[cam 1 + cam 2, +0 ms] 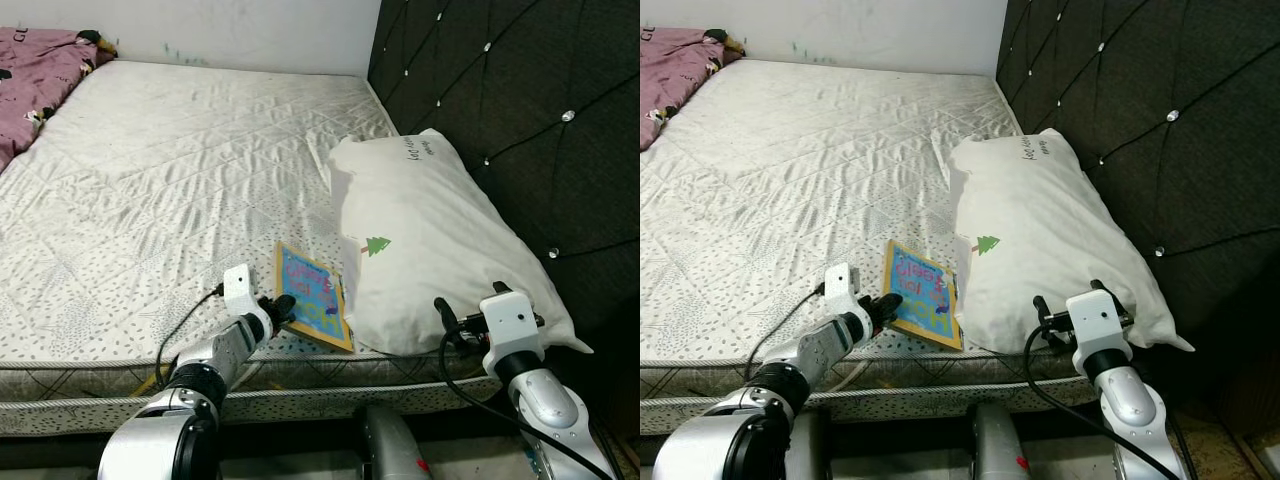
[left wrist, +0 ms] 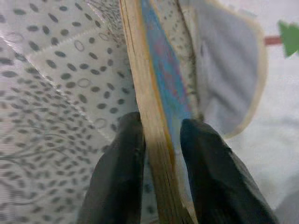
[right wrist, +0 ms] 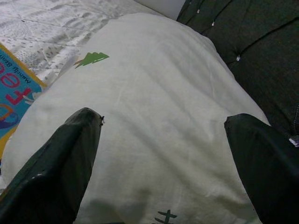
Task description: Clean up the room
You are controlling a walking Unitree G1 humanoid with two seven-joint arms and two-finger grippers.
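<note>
A thin book (image 1: pixel 312 290) with a blue cover and yellow border is tilted up off the mattress (image 1: pixel 180 170) near its front edge, its right side tucked against a white pillow (image 1: pixel 430 230). My left gripper (image 1: pixel 283 305) is shut on the book's left edge; in the left wrist view one black finger (image 2: pixel 119 168) sits on each side of the book (image 2: pixel 149 107). My right gripper (image 1: pixel 455 322) hovers at the pillow's front end. It is open, its fingers spread wide over the pillow (image 3: pixel 154 93), holding nothing.
A dark tufted headboard (image 1: pixel 520 100) rises on the right behind the pillow. A pink blanket (image 1: pixel 35 70) is bunched at the far left corner. The bed's front edge (image 1: pixel 100 375) runs just before my arms.
</note>
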